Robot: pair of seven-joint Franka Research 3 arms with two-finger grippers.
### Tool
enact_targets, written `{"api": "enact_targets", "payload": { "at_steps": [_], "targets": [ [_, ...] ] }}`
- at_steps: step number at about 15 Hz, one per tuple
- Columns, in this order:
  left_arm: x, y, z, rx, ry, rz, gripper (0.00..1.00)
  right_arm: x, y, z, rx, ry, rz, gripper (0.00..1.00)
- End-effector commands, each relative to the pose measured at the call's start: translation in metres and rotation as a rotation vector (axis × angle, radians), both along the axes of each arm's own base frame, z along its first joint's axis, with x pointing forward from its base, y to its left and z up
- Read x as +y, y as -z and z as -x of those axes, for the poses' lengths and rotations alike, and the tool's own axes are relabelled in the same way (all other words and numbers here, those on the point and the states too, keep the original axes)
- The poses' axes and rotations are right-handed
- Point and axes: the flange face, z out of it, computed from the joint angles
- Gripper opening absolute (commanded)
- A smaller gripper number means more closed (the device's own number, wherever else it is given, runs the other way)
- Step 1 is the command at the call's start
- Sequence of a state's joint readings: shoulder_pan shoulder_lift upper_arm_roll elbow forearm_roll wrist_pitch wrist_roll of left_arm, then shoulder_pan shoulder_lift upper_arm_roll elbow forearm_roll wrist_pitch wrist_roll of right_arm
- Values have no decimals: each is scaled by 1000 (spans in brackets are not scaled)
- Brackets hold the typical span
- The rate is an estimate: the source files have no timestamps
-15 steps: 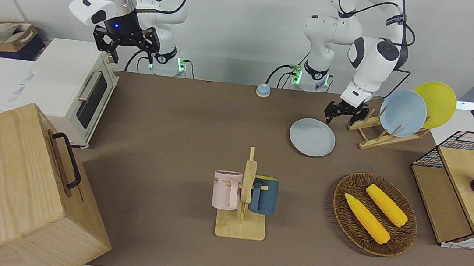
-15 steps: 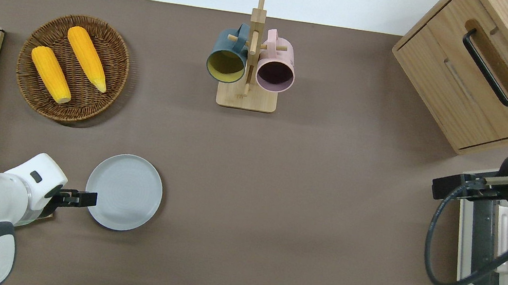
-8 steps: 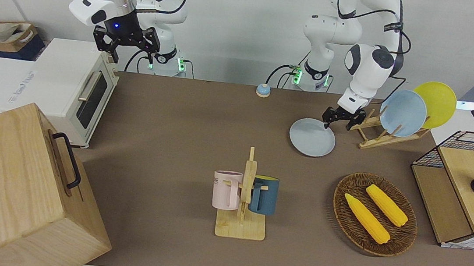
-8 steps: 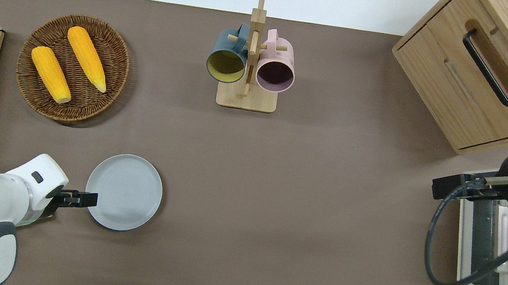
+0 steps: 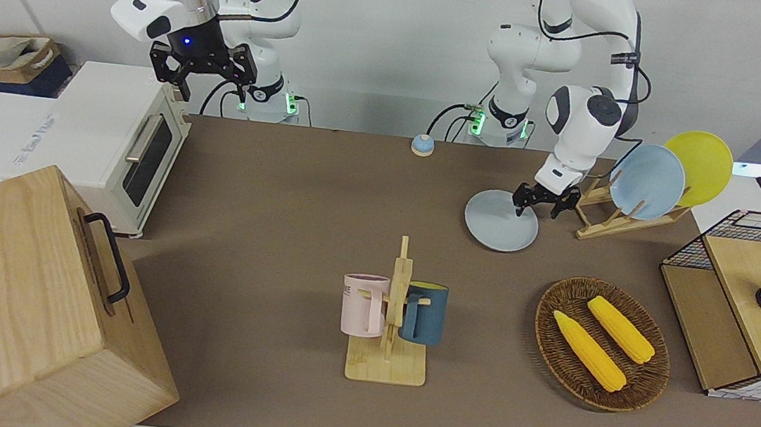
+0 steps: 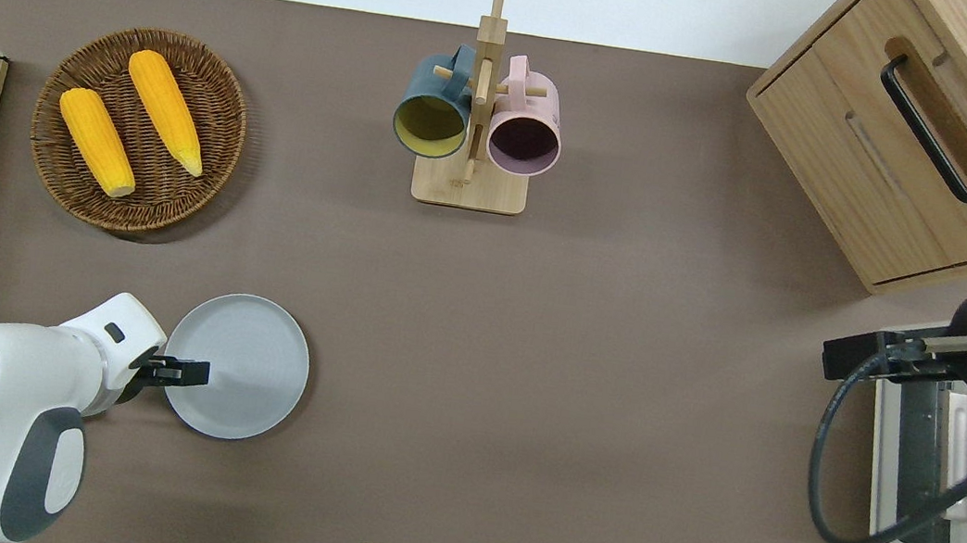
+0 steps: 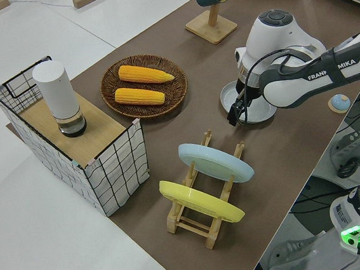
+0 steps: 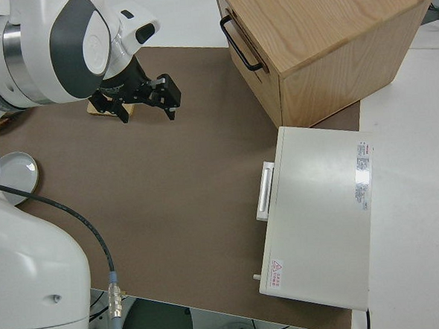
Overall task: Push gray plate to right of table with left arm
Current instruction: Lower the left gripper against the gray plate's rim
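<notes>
Judging from how things lie, the push is not yet begun. The gray plate (image 6: 236, 366) is seen flat on the surface (image 6: 579, 396) toward the left arm's end, nearer the robots than the corn basket (image 6: 139, 130). The left gripper (image 6: 188, 373) is lowered over the plate's edge, its fingers spread apart, one seemingly inside the rim. The whole slide toward the right arm's end remains. The right arm is parked, its fingers apart.

left gripper (image 6: 194, 374): from plate's rim edge to over its inner surface | left arm (image 6: 9, 396): swung toward plate | gray plate (image 6: 248, 353) under gripper: not moved
</notes>
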State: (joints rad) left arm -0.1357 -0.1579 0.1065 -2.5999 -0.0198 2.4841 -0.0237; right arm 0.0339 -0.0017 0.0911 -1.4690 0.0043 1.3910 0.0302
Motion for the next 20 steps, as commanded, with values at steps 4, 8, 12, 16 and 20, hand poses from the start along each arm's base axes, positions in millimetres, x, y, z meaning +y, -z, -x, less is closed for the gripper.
{"api": "enact_targets", "payload": {
  "at_steps": [4, 8, 12, 16, 20],
  "targets": [
    [-2, 16, 2, 0, -6, -12, 948, -2, -3, 4, 6, 2, -7, 983],
    [-2, 19, 3, 7, -9, -13, 465, -2, -3, 4, 6, 2, -7, 983],
    [-2, 18, 3, 5, -8, -13, 29, -2, -3, 4, 6, 2, -7, 983],
    [-3, 21, 2, 13, -19, -14, 0, -2, -3, 4, 6, 3, -7, 983],
    [-24, 27, -1, 12, -45, -16, 0, -2, -3, 4, 4, 2, -7, 983]
  ]
}}
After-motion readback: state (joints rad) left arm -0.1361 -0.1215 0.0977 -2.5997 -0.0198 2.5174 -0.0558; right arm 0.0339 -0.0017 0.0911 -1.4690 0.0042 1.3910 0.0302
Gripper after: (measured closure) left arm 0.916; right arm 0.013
